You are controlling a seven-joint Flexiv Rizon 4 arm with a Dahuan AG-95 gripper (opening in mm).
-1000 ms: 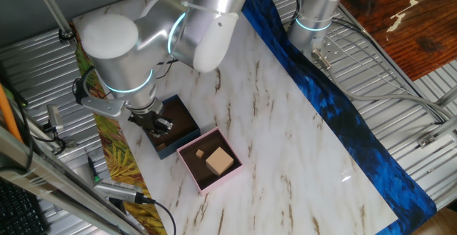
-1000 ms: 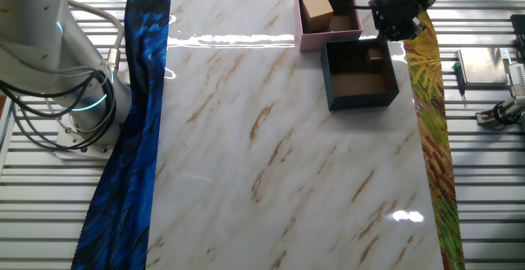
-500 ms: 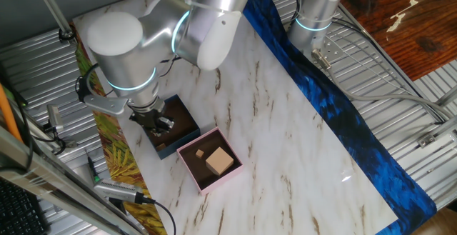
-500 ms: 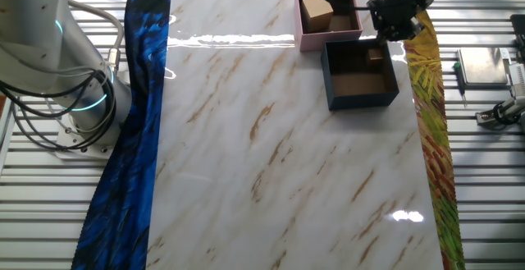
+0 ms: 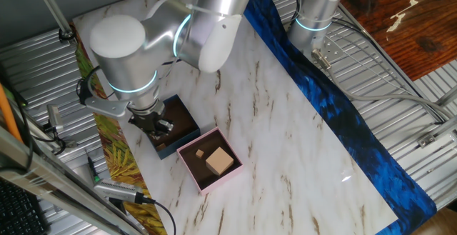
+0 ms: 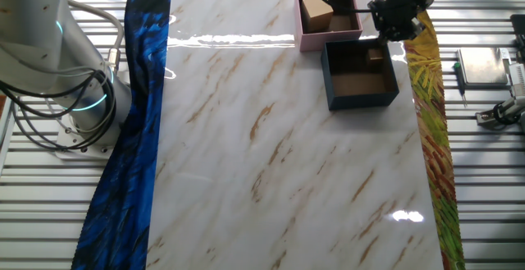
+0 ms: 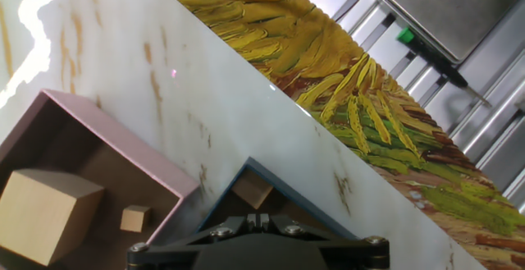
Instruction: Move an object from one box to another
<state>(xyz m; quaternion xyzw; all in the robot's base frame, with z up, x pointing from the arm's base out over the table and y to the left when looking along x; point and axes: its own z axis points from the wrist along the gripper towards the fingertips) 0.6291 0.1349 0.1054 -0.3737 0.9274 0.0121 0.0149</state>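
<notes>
gripper (image 6: 392, 25) hovers over the far corner of the navy box (image 6: 358, 75), and the small wooden block (image 7: 252, 189) sits in that corner, directly below it along the fingers. jaw state, can't tell. pink box (image 6: 328, 16) waits just beside.

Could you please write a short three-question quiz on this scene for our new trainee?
1. True or false: the pink box holds two wooden blocks.
2. Which box is the gripper over? A) pink B) dark blue box
3. What lies in the blue box's corner below the gripper?

Key: 1. True, a large block and a small block. 2. B. 3. A wooden block.
</notes>
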